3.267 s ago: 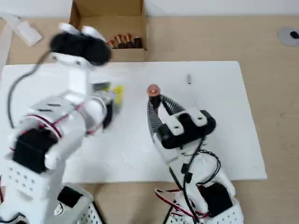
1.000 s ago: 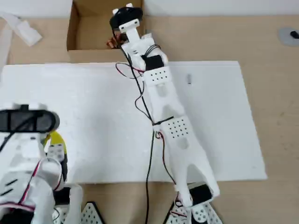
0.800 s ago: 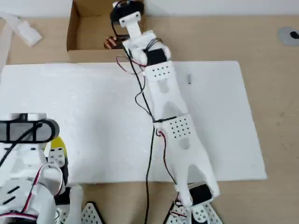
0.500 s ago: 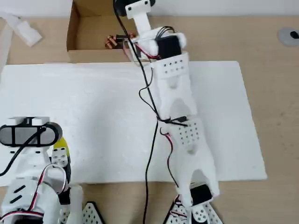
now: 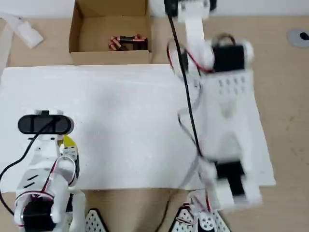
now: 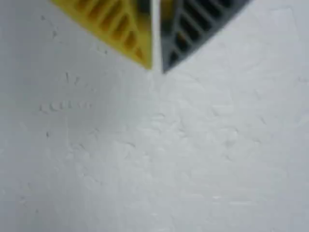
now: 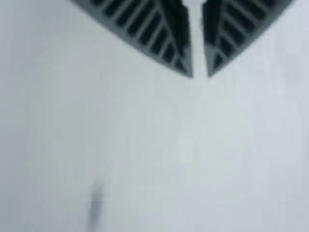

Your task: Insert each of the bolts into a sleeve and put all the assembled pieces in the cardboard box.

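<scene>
The cardboard box (image 5: 108, 34) stands at the table's back edge. Several copper-and-black assembled pieces (image 5: 128, 42) lie inside it near its front wall. My right arm (image 5: 227, 87) stretches up the right side of the white foam mat (image 5: 125, 121), to the right of the box. In the right wrist view my right gripper (image 7: 198, 72) has its dark fingers shut with nothing between them, over a plain white surface. My left gripper (image 6: 155, 67), one finger yellow (image 6: 120, 29) and one grey, is shut and empty just above the mat. From above, the left gripper (image 5: 67, 145) sits near the mat's front left.
A small dark mark (image 7: 94, 208) shows on the white surface under the right gripper. A white object (image 5: 26, 31) lies on the wooden table at the back left, and a grey disc (image 5: 299, 36) at the far right edge.
My right arm has swung away from the box toward the right, leaving the pieces inside. The left arm has shifted slightly toward the back and to the right at the front left.
</scene>
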